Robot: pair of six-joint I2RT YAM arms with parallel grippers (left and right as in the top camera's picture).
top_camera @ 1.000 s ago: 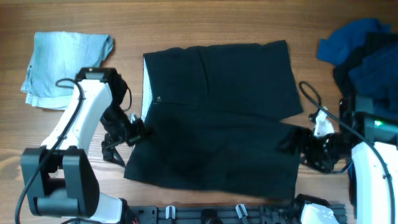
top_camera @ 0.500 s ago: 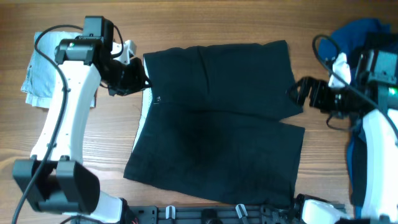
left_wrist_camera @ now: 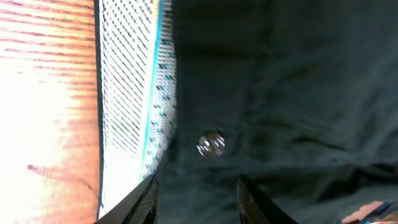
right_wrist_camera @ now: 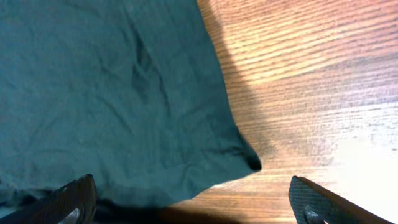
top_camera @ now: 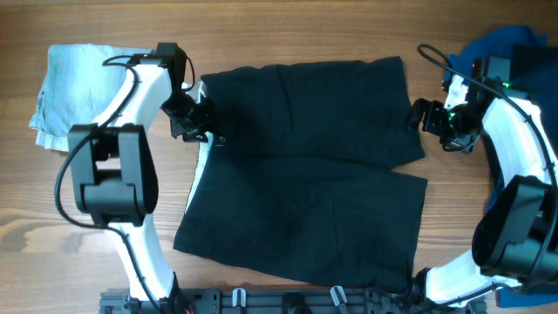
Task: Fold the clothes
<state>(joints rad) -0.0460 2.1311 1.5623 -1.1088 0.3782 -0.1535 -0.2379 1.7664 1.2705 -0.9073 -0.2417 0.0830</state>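
The black shorts (top_camera: 305,166) lie spread flat in the middle of the surface (top_camera: 288,26). The left gripper (top_camera: 193,122) sits at their mesh-lined waistband (left_wrist_camera: 127,93), near a metal snap (left_wrist_camera: 211,144). Its jaws are narrowly apart, and I cannot tell whether they pinch cloth. The right gripper (top_camera: 425,118) hovers at the opposite leg's edge, jaws wide and holding nothing. A pale denim piece (top_camera: 74,83) lies far left and blue garments (top_camera: 514,52) far right.

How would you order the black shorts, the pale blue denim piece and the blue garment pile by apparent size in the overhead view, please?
1. black shorts, clearly largest.
2 or 3. pale blue denim piece and blue garment pile: similar, unranked, since the pile runs off the frame.
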